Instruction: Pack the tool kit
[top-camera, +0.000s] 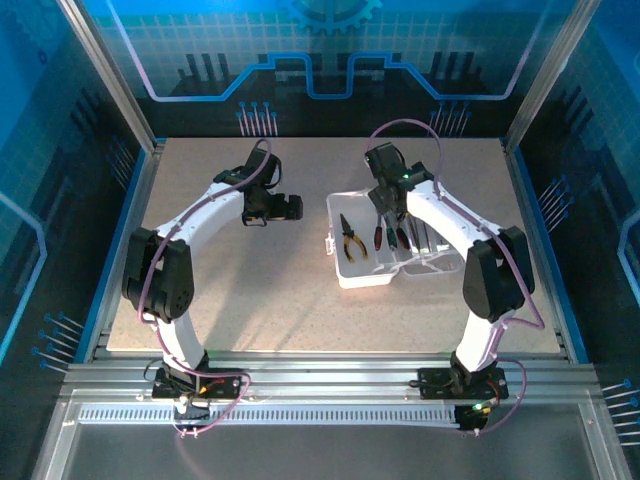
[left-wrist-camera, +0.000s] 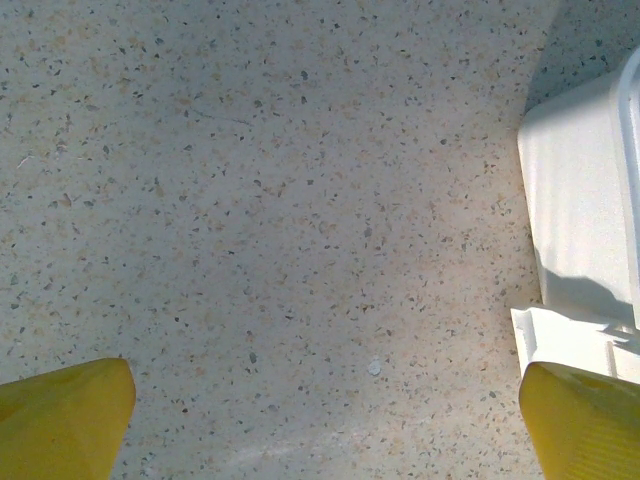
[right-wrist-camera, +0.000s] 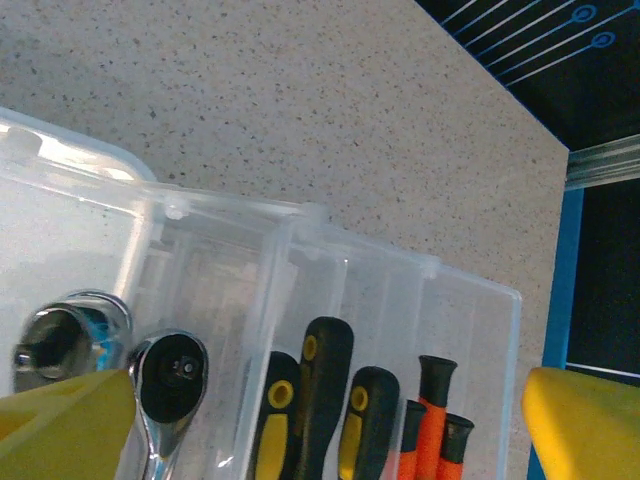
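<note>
Clear case sits right of centre on surface, pliers and screwdrivers inside. Right pincer hangs wide open over it. Left pincer is open over bare surface beside it.

The counter is a beige speckled surface, with a blue border along its left and right sides. Only one thing lies directly on it: a clear plastic case, right of the centre in the top view.

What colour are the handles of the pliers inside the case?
The pliers have yellow handles; the top external view shows them best.
</note>
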